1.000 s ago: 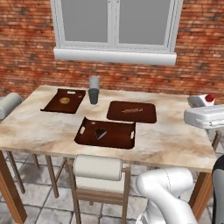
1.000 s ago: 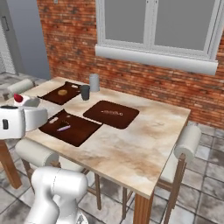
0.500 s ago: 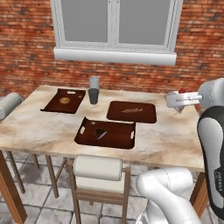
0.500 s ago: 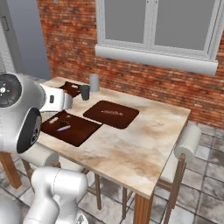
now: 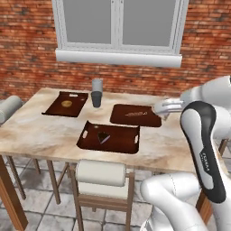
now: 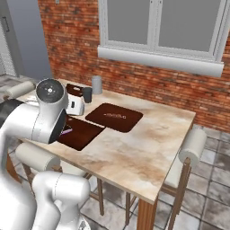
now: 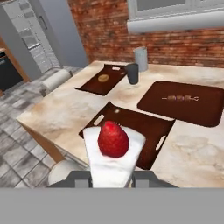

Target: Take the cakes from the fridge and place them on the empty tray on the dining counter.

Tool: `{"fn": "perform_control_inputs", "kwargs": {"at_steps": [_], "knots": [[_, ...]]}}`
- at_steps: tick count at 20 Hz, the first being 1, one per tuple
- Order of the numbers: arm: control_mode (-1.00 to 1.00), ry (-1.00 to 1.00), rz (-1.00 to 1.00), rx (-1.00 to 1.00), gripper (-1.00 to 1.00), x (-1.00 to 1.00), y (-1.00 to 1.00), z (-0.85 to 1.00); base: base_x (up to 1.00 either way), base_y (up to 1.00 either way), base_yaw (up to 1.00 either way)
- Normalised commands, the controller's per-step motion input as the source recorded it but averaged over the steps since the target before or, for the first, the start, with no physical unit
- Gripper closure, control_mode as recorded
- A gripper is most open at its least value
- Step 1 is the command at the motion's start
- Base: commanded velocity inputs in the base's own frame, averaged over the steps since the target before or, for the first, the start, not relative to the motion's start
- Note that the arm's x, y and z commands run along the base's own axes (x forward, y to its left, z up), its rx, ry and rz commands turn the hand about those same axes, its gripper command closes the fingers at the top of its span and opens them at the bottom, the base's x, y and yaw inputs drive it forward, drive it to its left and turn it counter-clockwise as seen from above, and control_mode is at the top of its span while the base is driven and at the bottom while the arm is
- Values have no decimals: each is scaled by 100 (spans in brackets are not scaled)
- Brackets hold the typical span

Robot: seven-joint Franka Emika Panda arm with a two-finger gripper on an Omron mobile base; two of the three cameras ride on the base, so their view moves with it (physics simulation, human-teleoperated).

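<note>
— While your gripper (image 7: pixel 112 181) sits at the bottom centre of the hand view, what is it doing?
— You have its fingers drawn in tight on the white cake (image 7: pixel 113 153), the wedge with the red top filling the lower middle.
— And where do you see the tray (image 5: pixel 122 143)?
— In the left base view it lies at the centre of the frame on the dining counter (image 5: pixel 40 133), with the chocolate cake (image 5: pixel 104 136) inside it, towards its left half.
— What about your hand there?
— You'll find it right of centre, above the counter's right side.
</note>
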Motion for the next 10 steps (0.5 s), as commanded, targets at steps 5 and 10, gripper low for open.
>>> {"fn": "perform_control_inputs", "kwargs": {"at_steps": [5, 10], "knots": [[-100, 11, -7, -10, 100, 49, 42, -49, 0, 0, 0], [-100, 8, -3, -1, 100, 42, 15, -56, 0, 0, 0]]}}
